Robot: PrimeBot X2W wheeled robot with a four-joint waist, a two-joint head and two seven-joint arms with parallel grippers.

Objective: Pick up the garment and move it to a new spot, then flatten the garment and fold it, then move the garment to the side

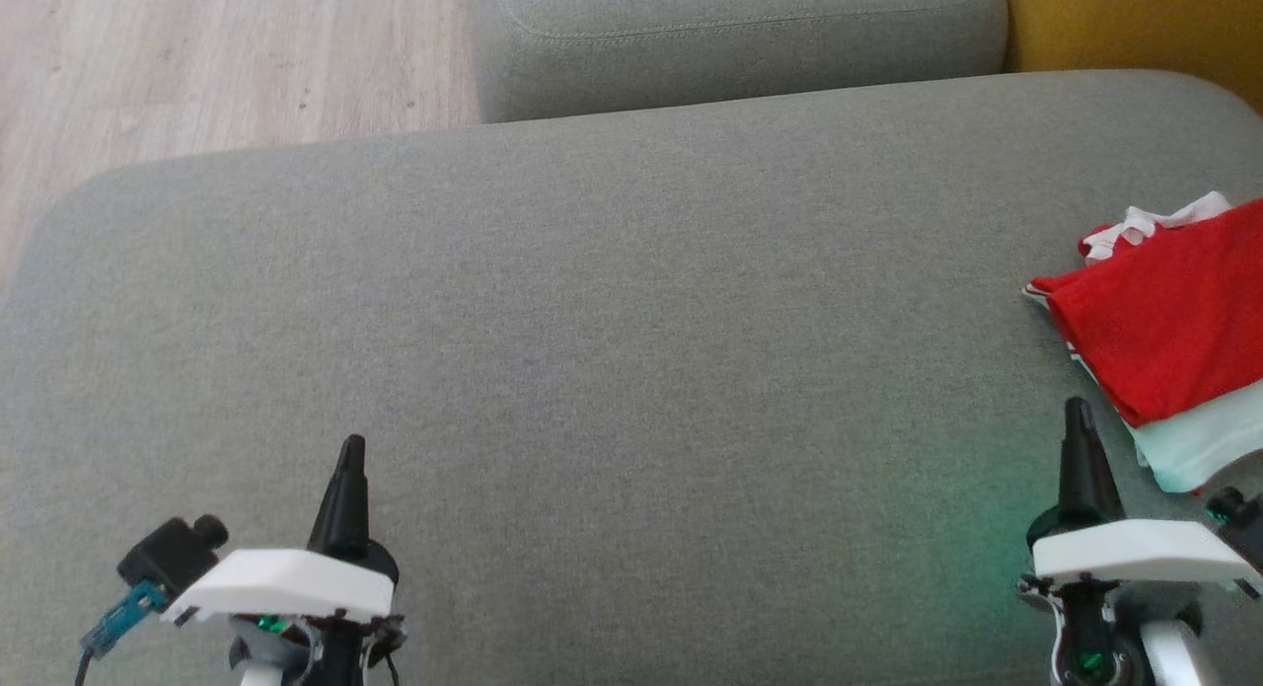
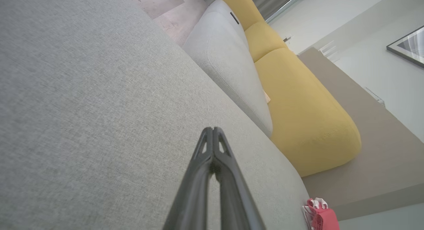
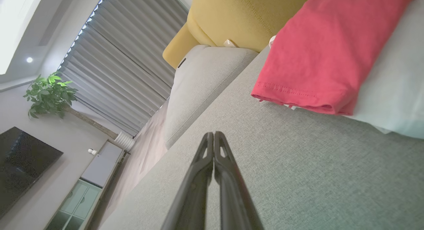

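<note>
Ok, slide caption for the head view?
Folded red garment at right edge of grey cushion; left gripper and right gripper shut.

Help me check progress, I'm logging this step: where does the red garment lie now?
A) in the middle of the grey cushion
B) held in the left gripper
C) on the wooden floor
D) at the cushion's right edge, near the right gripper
D: the red garment lies at the right edge of the grey cushion, close to the shut right gripper, which holds nothing.
</note>
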